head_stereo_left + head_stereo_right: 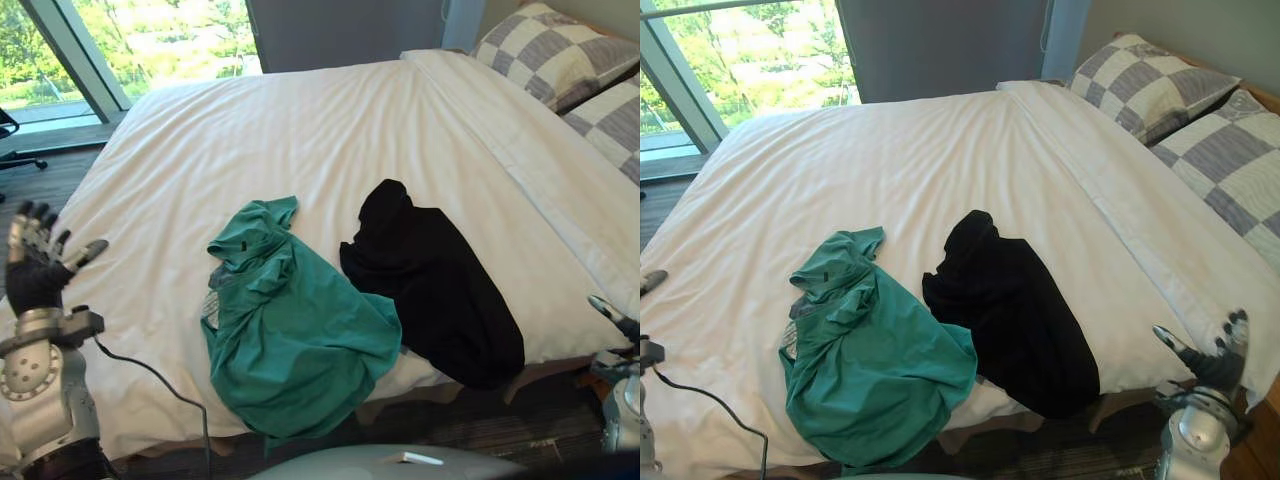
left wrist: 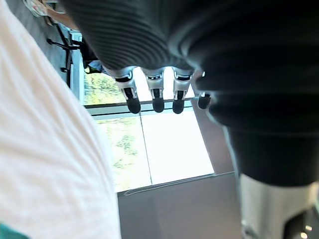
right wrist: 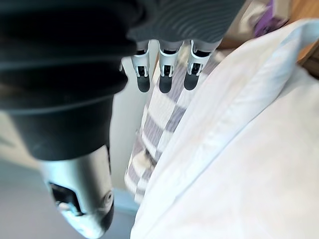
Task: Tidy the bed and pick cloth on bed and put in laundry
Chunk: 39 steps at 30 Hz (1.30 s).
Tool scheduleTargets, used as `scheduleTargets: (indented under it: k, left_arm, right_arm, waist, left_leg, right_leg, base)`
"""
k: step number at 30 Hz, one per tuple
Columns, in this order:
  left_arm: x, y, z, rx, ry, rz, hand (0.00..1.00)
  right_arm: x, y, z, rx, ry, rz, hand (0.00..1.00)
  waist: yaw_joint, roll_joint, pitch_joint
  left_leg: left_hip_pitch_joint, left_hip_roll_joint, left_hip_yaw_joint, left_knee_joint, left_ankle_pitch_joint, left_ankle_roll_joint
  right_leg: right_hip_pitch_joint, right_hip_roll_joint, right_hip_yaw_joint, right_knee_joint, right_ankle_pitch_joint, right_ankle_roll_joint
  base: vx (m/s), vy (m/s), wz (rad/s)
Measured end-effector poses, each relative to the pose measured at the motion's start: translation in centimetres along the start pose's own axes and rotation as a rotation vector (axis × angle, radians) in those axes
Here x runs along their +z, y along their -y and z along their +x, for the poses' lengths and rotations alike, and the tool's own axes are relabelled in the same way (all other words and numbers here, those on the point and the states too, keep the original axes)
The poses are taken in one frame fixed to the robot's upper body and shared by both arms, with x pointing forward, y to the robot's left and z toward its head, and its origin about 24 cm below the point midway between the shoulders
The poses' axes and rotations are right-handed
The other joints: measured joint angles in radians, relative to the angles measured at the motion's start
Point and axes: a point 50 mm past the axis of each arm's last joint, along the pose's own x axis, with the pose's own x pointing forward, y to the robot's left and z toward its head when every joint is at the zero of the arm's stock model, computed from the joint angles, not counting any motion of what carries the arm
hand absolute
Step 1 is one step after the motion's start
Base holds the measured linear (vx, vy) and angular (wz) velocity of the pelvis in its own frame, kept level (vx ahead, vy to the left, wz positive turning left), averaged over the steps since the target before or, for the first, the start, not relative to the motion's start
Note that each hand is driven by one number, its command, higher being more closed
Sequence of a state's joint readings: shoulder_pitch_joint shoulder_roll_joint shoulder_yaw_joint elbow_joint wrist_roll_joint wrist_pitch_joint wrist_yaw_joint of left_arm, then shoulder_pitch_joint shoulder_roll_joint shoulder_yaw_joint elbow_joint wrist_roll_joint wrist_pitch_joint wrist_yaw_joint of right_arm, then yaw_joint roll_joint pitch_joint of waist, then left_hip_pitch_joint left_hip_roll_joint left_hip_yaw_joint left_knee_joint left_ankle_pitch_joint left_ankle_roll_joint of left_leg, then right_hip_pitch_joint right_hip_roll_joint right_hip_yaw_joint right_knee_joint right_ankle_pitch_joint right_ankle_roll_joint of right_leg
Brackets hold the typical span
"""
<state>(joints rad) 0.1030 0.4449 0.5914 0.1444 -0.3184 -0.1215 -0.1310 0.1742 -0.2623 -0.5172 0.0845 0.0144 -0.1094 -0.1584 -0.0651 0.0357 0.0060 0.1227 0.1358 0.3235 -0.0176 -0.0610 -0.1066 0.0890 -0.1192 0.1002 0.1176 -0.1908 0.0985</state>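
Note:
A crumpled green cloth (image 1: 290,330) lies on the near part of the white bed (image 1: 330,130), partly hanging over its front edge. Right beside it, touching, lies a black cloth (image 1: 435,285), also draped over the edge. My left hand (image 1: 35,265) is raised at the bed's near left corner, open, fingers straight and holding nothing. My right hand (image 1: 1212,358) is raised at the near right corner, open and empty too. Both hands are well apart from the cloths.
Two grey-and-white checked pillows (image 1: 1150,85) lie at the head of the bed on the far right. A large window (image 1: 150,40) stands beyond the far left side, with a dark chair (image 1: 15,150) on the wooden floor by it.

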Motion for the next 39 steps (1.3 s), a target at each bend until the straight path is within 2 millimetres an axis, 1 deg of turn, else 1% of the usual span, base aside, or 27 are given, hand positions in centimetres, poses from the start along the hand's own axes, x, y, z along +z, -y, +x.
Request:
scheduleTargets:
  k: [1,2,4,5,7,9,10,12,14,17,19,20,21,22,23,24,25,27,29,30,31,32,34,35,36,39]
  left_arm:
    - [-1.5,0.9,-0.1,-0.044,-0.068,0.063,0.00]
    - [-1.8,1.1,-0.1,-0.053,-0.081,0.072,0.00]
    - [-4.0,2.4,-0.5,-0.129,-0.180,0.204,0.00]
    - [-4.5,2.7,-0.6,-0.145,-0.204,0.227,0.00]
    - [-6.5,3.8,-0.8,-0.215,-0.288,0.328,0.00]
    - [-7.8,4.4,-1.2,-0.248,-0.335,0.403,0.00]
    - [-8.2,4.5,-1.4,-0.261,-0.348,0.425,0.00]
    - [-9.2,4.7,-1.9,-0.283,-0.389,0.488,0.00]
    - [-10.4,5.1,-2.3,-0.314,-0.431,0.560,0.00]
    - [-11.2,5.4,-2.4,-0.321,-0.462,0.628,0.00]
    - [-11.2,5.6,-2.2,-0.313,-0.458,0.643,0.00]
    - [-11.1,6.1,-1.6,-0.306,-0.443,0.656,0.00]
    - [-10.8,7.0,-0.7,-0.294,-0.409,0.683,0.00]
    - [-9.9,7.9,0.6,-0.247,-0.358,0.691,0.00]
    - [-9.3,8.2,1.3,-0.212,-0.327,0.690,0.00]
    - [-8.2,8.7,2.6,-0.149,-0.271,0.687,0.00]
    - [-7.6,8.9,3.1,-0.109,-0.238,0.687,0.00]
    - [-7.3,9.1,3.3,-0.065,-0.206,0.700,0.00]
    - [-6.5,9.6,4.1,-0.024,-0.165,0.709,0.00]
    - [-5.7,10.0,4.7,0.001,-0.137,0.709,0.00]
    - [-4.8,10.3,5.5,0.024,-0.106,0.705,0.00]
    - [-4.4,10.5,5.9,0.031,-0.090,0.704,0.00]
    - [-2.7,11.1,7.2,0.029,-0.037,0.719,0.00]
    - [-2.4,11.2,7.5,0.027,-0.028,0.726,0.00]
    - [-1.9,11.2,7.8,0.020,-0.015,0.734,1.00]
    - [-1.2,11.3,8.1,-0.018,0.005,0.753,1.00]
  right_arm:
    - [0.2,-0.8,0.1,0.049,0.008,-0.005,0.00]
    - [0.2,-0.9,0.1,0.058,0.009,-0.007,0.00]
    - [0.5,-2.1,0.2,0.131,0.022,-0.018,0.00]
    - [0.6,-2.5,0.3,0.144,0.025,-0.016,0.00]
    - [-0.1,-3.5,0.2,0.199,0.004,-0.052,0.00]
    - [-0.6,-4.2,0.0,0.246,-0.011,-0.082,0.00]
    - [-0.6,-4.4,0.0,0.257,-0.013,-0.085,0.00]
    - [-0.9,-5.0,-0.2,0.288,-0.022,-0.090,0.00]
    - [-0.9,-5.4,-0.4,0.310,-0.023,-0.091,0.00]
    - [-0.6,-6.5,-0.4,0.355,-0.007,-0.089,0.00]
    - [-0.1,-7.2,-0.4,0.375,0.013,-0.078,0.00]
    - [0.5,-7.6,-0.3,0.386,0.035,-0.064,0.00]
    - [1.7,-8.6,-0.1,0.403,0.083,-0.038,0.00]
    - [3.4,-9.6,0.3,0.412,0.148,0.004,0.00]
    - [4.2,-9.9,0.5,0.410,0.180,0.021,0.00]
    - [5.2,-10.2,0.8,0.402,0.219,0.046,0.00]
    - [5.7,-10.3,1.0,0.394,0.233,0.055,0.00]
    - [6.1,-10.6,1.1,0.390,0.249,0.072,0.00]
    - [6.8,-10.6,1.0,0.379,0.280,0.092,0.00]
    - [7.4,-10.6,0.8,0.379,0.302,0.115,0.00]
    - [8.2,-10.8,0.7,0.381,0.331,0.140,0.00]
    - [8.5,-10.9,0.6,0.384,0.344,0.150,0.00]
    - [9.1,-11.3,0.3,0.401,0.366,0.181,0.00]
    - [9.1,-11.4,0.2,0.403,0.368,0.184,0.00]
    - [9.2,-11.5,0.1,0.402,0.370,0.191,0.00]
    - [9.2,-11.9,-0.1,0.397,0.359,0.219,0.00]
  waist:
    - [-0.002,0.001,0.000]
    - [-0.002,0.001,0.000]
    - [-0.004,0.002,-0.001]
    - [-0.005,0.002,-0.001]
    - [-0.009,-0.001,0.000]
    - [-0.013,-0.002,0.000]
    - [-0.015,-0.002,0.000]
    - [-0.030,-0.004,0.001]
    - [-0.031,-0.005,0.002]
    - [-0.032,-0.010,0.006]
    - [-0.041,-0.023,0.024]
    - [-0.039,-0.020,0.048]
    - [-0.041,-0.033,0.067]
    - [-0.045,-0.036,0.107]
    - [-0.052,-0.039,0.134]
    - [-0.053,-0.042,0.180]
    - [-0.052,-0.041,0.200]
    - [-0.051,-0.041,0.215]
    - [-0.050,-0.046,0.235]
    - [-0.050,-0.049,0.241]
    - [-0.049,-0.056,0.261]
    - [-0.048,-0.059,0.269]
    - [-0.047,-0.071,0.285]
    - [-0.047,-0.074,0.286]
    - [-0.047,-0.078,0.292]
    - [-0.038,-0.086,0.300]
  left_leg:
    - [-0.003,0.000,0.000,0.001,0.003,-0.001]
    - [-0.003,0.000,0.001,0.000,0.003,-0.001]
    - [-0.013,0.000,0.000,-0.001,0.013,-0.002]
    - [-0.015,0.000,-0.001,-0.002,0.017,-0.002]
    - [-0.018,0.000,-0.001,-0.023,0.038,-0.003]
    - [-0.017,-0.001,-0.001,-0.045,0.056,-0.004]
    - [-0.017,-0.001,0.000,-0.052,0.061,-0.004]
    - [-0.014,0.000,0.001,-0.071,0.078,-0.005]
    - [-0.008,0.001,0.017,-0.079,0.083,-0.005]
    - [-0.023,-0.001,0.040,-0.079,0.088,-0.003]
    - [-0.033,-0.001,0.058,-0.080,0.090,-0.002]
    - [-0.048,-0.003,0.064,-0.080,0.097,0.000]
    - [-0.089,-0.002,0.077,-0.079,0.111,0.004]
    - [-0.131,-0.003,0.082,-0.079,0.129,0.011]
    - [-0.146,-0.004,0.082,-0.079,0.137,0.015]
    - [-0.159,-0.004,0.084,-0.079,0.148,0.019]
    - [-0.168,-0.003,0.093,-0.079,0.153,0.021]
    - [-0.176,-0.001,0.106,-0.079,0.157,0.021]
    - [-0.193,0.003,0.107,-0.079,0.165,0.021]
    - [-0.212,0.006,0.108,-0.079,0.172,0.020]
    - [-0.219,0.007,0.108,-0.079,0.178,0.021]
    - [-0.222,0.007,0.108,-0.079,0.180,0.022]
    - [-0.238,0.006,0.110,-0.079,0.183,0.026]
    - [-0.243,0.006,0.111,-0.079,0.184,0.027]
    - [-0.247,0.004,0.112,-0.079,0.186,0.028]
    - [-0.247,0.003,0.121,-0.079,0.186,0.028]
  right_leg:
    - [-0.005,0.001,0.004,-0.001,0.000,0.000]
    - [-0.006,0.001,0.005,-0.002,0.000,0.000]
    - [-0.013,0.001,0.006,-0.006,0.000,-0.001]
    - [-0.013,0.001,0.005,-0.007,0.000,-0.001]
    - [-0.028,0.004,0.004,-0.005,0.000,-0.001]
    - [-0.037,0.007,0.004,-0.004,0.000,-0.001]
    - [-0.041,0.008,0.004,-0.003,0.000,-0.001]
    - [-0.050,0.012,0.005,0.004,0.001,-0.002]
    - [-0.057,0.016,0.017,0.004,0.009,-0.005]
    - [-0.087,0.015,0.039,0.002,0.024,0.000]
    - [-0.106,0.017,0.064,-0.003,0.030,0.000]
    - [-0.125,0.017,0.076,-0.003,0.037,0.000]
    - [-0.172,0.021,0.090,0.008,0.052,0.001]
    - [-0.217,0.023,0.109,0.006,0.072,0.002]
    - [-0.229,0.023,0.109,0.001,0.082,0.004]
    - [-0.244,0.023,0.119,0.000,0.094,0.009]
    - [-0.258,0.026,0.129,0.000,0.102,0.010]
    - [-0.274,0.030,0.139,0.001,0.109,0.009]
    - [-0.292,0.036,0.144,0.006,0.114,0.008]
    - [-0.311,0.039,0.145,0.005,0.120,0.008]
    - [-0.318,0.041,0.148,0.006,0.125,0.008]
    - [-0.321,0.041,0.150,0.006,0.127,0.009]
    - [-0.339,0.042,0.158,0.007,0.133,0.009]
    - [-0.345,0.042,0.161,0.009,0.133,0.009]
    - [-0.351,0.042,0.163,0.013,0.134,0.008]
    - [-0.360,0.043,0.174,0.020,0.134,0.008]
  base:
    - [-0.09,-0.056,-0.03]
    - [-0.09,-0.048,-0.08]
    - [-0.08,-0.044,-0.01]
    - [-0.07,-0.044,0.01]
    - [-0.09,-0.049,0.01]
    - [-0.07,-0.041,0.01]
    - [-0.06,-0.038,0.00]
    - [-0.05,-0.030,-0.02]
    - [-0.06,-0.022,-0.17]
    - [-0.07,-0.005,-0.27]
    - [-0.08,-0.004,-0.24]
    - [-0.14,-0.015,-0.26]
    - [-0.18,-0.030,-0.25]
    - [-0.16,-0.034,-0.17]
    - [-0.16,-0.033,-0.08]
    - [-0.15,-0.030,-0.08]
    - [-0.13,-0.027,-0.14]
    - [-0.06,-0.024,-0.17]
    - [-0.05,-0.031,-0.05]
    - [-0.06,-0.044,0.01]
    - [-0.06,-0.042,0.01]
    - [-0.06,-0.034,-0.01]
    - [-0.04,-0.014,-0.03]
    - [0.00,0.000,0.00]
    - [-0.01,-0.007,-0.03]
    - [0.00,-0.007,-0.06]
